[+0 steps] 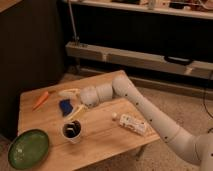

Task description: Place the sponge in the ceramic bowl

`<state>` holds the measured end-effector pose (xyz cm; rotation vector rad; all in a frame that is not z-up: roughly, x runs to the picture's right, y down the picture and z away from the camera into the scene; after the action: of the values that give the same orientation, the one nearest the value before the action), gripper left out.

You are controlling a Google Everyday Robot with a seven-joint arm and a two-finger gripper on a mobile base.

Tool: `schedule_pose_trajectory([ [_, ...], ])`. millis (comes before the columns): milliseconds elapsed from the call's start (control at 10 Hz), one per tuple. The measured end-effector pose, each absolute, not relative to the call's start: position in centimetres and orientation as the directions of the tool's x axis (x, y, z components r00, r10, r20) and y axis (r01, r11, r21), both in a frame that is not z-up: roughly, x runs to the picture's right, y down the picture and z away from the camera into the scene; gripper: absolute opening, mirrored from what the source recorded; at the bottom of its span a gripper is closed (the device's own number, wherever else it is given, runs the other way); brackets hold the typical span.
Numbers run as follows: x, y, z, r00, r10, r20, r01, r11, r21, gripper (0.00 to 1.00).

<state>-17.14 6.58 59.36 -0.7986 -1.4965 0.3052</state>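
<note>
The dark-blue sponge (pixel 64 106) lies on the wooden table (pixel 100 145), left of centre. My gripper (pixel 66 104) reaches in from the right well above the table, and its two pale fingers (pixel 69 92) stand open. They do not touch the sponge. The green ceramic bowl (pixel 28 148) sits empty at the table's front left corner, well apart from the sponge and the gripper.
A white cup (pixel 72 131) with a dark inside stands to the right of the bowl. An orange carrot (pixel 41 99) lies at the back left. A white packet (pixel 132 124) lies under my arm near the right edge. Dark shelving stands behind the table.
</note>
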Motion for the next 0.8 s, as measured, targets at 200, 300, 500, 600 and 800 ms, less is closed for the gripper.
schedule_pose_trajectory([
  [200, -17.2, 6.5, 59.6, 0.131, 0.647, 0.752, 0.263, 0.708, -0.655, 0.8],
  [300, -17.3, 5.5, 60.3, 0.197, 0.665, 0.72, 0.214, 0.688, -0.694, 0.8],
  [500, -17.7, 2.9, 62.1, 0.311, 0.673, 0.671, 0.15, 0.662, -0.734, 0.8],
  [600, -18.4, 0.1, 64.2, 0.398, 0.665, 0.632, 0.114, 0.648, -0.753, 0.8],
  [800, -19.6, -3.0, 67.3, 0.486, 0.647, 0.587, 0.094, 0.629, -0.772, 0.8],
])
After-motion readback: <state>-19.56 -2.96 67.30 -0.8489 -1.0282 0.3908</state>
